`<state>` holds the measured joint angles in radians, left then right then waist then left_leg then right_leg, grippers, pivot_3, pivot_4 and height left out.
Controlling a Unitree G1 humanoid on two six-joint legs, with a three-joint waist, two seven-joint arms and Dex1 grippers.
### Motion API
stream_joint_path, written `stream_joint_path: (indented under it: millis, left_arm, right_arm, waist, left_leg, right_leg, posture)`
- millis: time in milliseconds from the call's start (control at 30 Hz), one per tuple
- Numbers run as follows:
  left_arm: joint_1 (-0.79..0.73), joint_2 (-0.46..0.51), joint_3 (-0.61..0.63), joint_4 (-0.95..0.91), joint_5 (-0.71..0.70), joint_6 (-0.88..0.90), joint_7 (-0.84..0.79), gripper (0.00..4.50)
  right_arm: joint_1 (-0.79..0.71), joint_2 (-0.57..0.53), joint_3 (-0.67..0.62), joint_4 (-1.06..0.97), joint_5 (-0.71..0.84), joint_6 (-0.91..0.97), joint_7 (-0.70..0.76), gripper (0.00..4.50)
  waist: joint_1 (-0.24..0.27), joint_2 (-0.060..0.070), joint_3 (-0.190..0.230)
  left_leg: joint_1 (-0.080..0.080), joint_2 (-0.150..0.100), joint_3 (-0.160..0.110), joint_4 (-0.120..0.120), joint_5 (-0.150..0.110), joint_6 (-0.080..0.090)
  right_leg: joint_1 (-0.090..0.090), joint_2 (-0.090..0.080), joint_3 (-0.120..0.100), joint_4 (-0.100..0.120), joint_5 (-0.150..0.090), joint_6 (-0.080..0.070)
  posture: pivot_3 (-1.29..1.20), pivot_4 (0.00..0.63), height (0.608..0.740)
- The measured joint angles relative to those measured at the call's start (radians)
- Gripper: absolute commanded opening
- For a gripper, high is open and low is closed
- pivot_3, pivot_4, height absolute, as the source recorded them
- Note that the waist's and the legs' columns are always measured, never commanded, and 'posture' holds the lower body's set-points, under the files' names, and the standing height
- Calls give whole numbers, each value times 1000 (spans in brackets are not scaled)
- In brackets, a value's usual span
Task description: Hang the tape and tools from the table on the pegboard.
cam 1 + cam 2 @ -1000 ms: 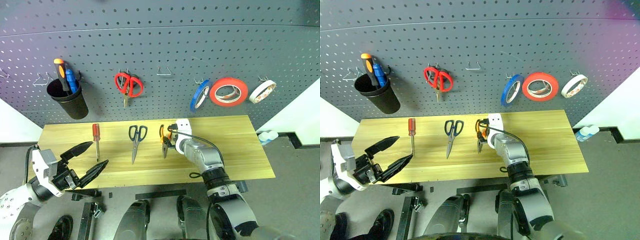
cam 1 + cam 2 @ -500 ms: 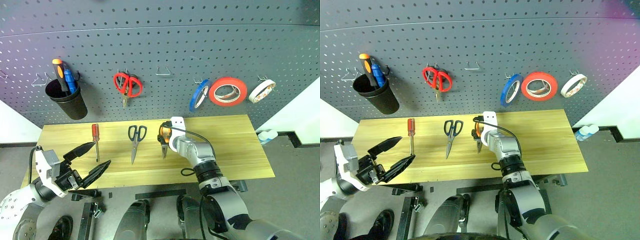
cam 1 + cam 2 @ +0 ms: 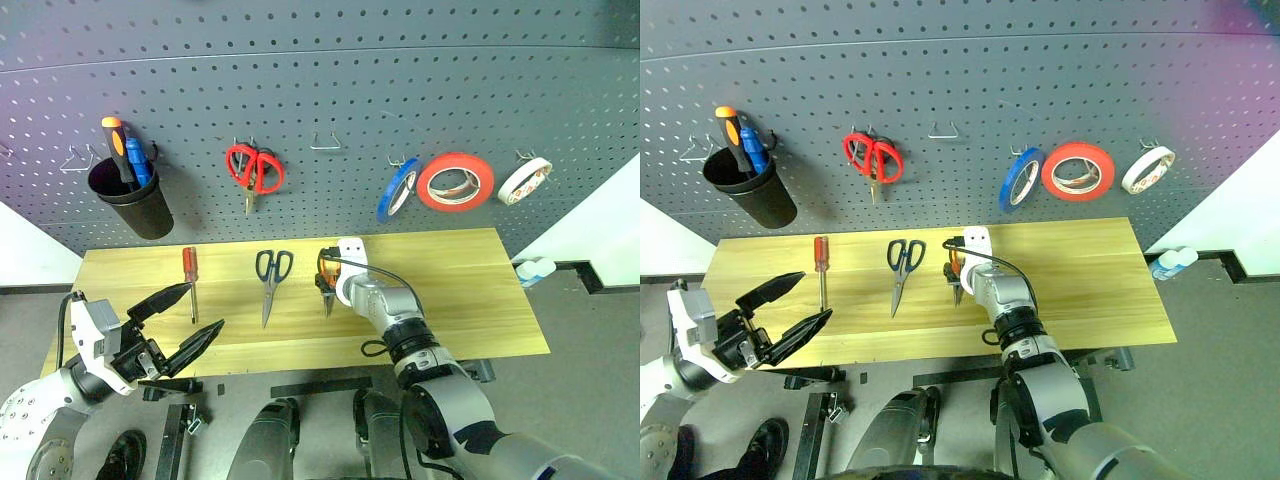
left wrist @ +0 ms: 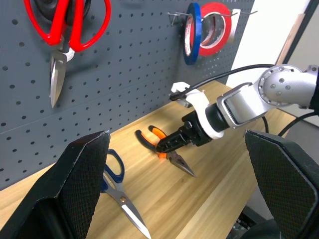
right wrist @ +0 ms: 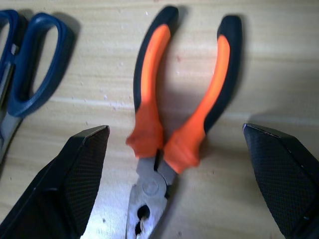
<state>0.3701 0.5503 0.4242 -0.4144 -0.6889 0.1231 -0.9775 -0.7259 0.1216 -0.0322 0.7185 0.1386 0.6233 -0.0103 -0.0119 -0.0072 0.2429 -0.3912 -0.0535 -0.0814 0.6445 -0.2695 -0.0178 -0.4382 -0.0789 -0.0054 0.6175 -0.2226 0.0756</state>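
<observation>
Near the middle of the frame, on the light wooden surface (image 3: pixel 470 300), the right hand (image 3: pixel 327 277) hangs just over the pliers (image 3: pixel 326 283), its two black fingers spread wide. From the right wrist camera the orange-and-black handles lie between those fingers (image 5: pixel 75 174), one finger out to each side, and I can't see either one touching the tool. The pliers lie flat, handles toward the pegboard (image 3: pixel 320 90) and jaws toward the front edge of the surface.

Just left of the pliers in the picture lie the black-handled scissors (image 3: pixel 271 282), blades pointing toward the front edge, and farther left the small red-handled screwdriver (image 3: pixel 190 280). All three are apart from one another in a loose row.

At the lower left of the frame the left hand (image 3: pixel 183 320) hangs wide open and holds nothing, off the near corner of the surface, well apart from the screwdriver.

Up on the pegboard, right of centre, the blue tape (image 3: pixel 399 190) hangs on a hook beside a larger red roll (image 3: pixel 456 183) and a white roll (image 3: pixel 526 181). Red-handled scissors (image 3: pixel 254 170) hang left of centre, with a bare wire hook (image 3: pixel 325 142) beside them, and a black cup (image 3: pixel 131 198) at the far left holds orange and blue screwdrivers (image 3: pixel 127 152).
</observation>
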Motion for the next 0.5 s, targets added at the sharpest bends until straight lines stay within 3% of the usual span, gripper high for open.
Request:
stream_joint_path:
  millis: [500]
  left_arm:
    - [19, 1, 2, -42, -5, 14, 24, 4500]
  right_arm:
    - [-16, 1, 24, 65, -12, -73, -12, 4486]
  waist:
    - [0, 0, 14]
  left_leg:
    - [0, 0, 0, 0, 0, 0]
  right_leg:
    - [0, 0, 0, 0, 0, 0]
  posture:
    - [158, 304, 740]
